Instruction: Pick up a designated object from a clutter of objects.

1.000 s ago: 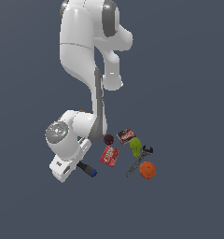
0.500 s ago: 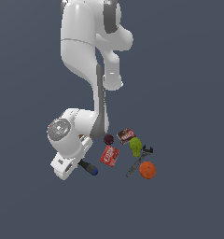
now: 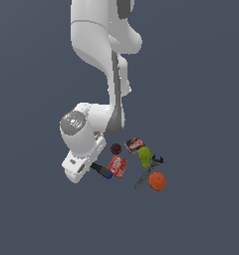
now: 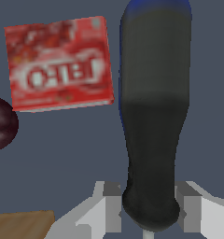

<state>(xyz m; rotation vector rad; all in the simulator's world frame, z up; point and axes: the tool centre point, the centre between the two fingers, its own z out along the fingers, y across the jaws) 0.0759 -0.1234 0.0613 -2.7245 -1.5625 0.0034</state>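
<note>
Wrist view is showing the tool [image 4: 149, 205] sitting with one finger [image 4: 110, 205] on each side of the narrow end of the screwdriver [image 4: 153, 116] handle; the jaws are looking closed against it, gripping the screwdriver. The thick black handle is running away from the camera and ending in a blue cap. Beside the handle the red packet [image 4: 60, 65] is lying flat, apart from it, and the dark red ball [image 4: 2, 122] is showing at the picture's edge near the packet. A corner of the tan box [image 4: 20, 225] is peeking in close to the fingers.

Exterior view is showing the arm bending down over the bench [image 3: 201, 99], whose edges and corners are lying outside the frame, so I cannot place things by them. The white wrist is covering most of the tool [image 3: 91, 165], and the screwdriver [image 3: 102, 171] is sticking out from under it toward the packet [image 3: 117, 166], its blue end just beside the packet. The ball [image 3: 115, 148], the brown box [image 3: 134, 145], the green fruit [image 3: 145, 156], the wrench [image 3: 147, 173] and the orange [image 3: 157, 181] are lying clustered on the exterior view's right of the tool
</note>
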